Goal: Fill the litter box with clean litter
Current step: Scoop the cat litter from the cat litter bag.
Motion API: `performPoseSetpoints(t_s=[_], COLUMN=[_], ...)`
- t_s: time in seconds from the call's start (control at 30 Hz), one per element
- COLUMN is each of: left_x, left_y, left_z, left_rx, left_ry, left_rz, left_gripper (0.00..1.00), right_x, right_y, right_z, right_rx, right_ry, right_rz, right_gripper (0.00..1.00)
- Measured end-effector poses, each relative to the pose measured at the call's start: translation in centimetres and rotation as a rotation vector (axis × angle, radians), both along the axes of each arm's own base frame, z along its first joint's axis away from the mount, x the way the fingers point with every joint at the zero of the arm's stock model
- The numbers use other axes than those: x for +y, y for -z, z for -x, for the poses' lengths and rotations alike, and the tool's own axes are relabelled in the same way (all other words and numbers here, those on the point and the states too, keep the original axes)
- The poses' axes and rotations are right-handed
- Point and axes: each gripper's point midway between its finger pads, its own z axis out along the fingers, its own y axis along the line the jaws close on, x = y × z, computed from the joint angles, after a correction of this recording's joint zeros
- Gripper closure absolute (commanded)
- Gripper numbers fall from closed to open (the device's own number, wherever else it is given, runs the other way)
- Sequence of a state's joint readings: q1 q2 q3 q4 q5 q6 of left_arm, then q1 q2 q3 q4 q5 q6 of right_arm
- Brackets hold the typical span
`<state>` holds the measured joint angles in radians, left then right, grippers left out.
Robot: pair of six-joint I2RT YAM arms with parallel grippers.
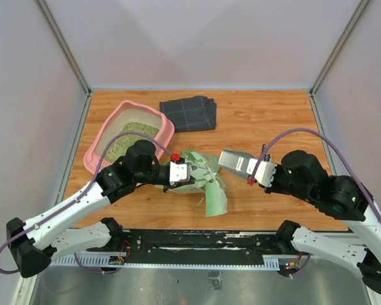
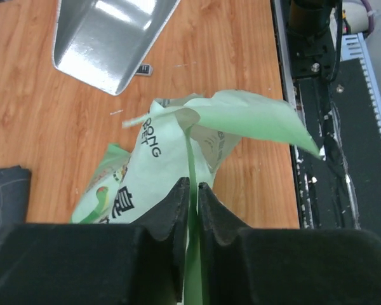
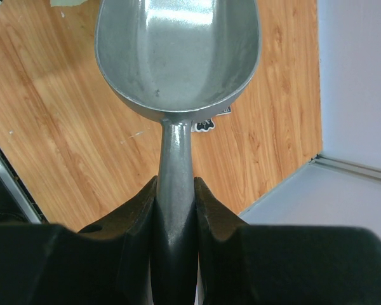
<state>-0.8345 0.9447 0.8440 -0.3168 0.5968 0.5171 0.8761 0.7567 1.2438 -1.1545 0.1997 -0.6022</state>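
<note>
Wooden surface (image 1: 267,121) carries the litter box (image 1: 100,138) at the far left, litter (image 1: 124,143) inside it, a dark cloth (image 1: 188,113) just beside. Left hand (image 2: 190,185) pinches the bag's (image 2: 159,168) edge; right hand (image 3: 176,190) is clamped on the scoop's (image 3: 178,51) handle.

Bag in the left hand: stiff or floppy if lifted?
Probably floppy: the bag is thin creased film, pinched by one edge in the left hand. Likely sags when raised. Looks crumpled, so perhaps light; contents hidden.
</note>
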Motion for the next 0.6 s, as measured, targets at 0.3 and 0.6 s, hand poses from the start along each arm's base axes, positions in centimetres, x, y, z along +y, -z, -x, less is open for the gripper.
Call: performPoseSetpoints(t_s=[0.3, 0.6], left_x=[0.1, 0.3], left_y=[-2.2, -3.7], left_z=[-2.2, -3.1], left_rx=[0.002, 0.012], left_ry=[-0.152, -0.239], left_rz=[0.058, 0.125], left_gripper=[1.00, 1.00], right_x=[0.1, 0.7], right_y=[2.0, 2.2], right_z=[1.9, 2.6], right_rx=[0.120, 0.186], right_ry=[-0.068, -0.114], right_rz=[0.048, 0.069], right_gripper=[0.99, 0.99])
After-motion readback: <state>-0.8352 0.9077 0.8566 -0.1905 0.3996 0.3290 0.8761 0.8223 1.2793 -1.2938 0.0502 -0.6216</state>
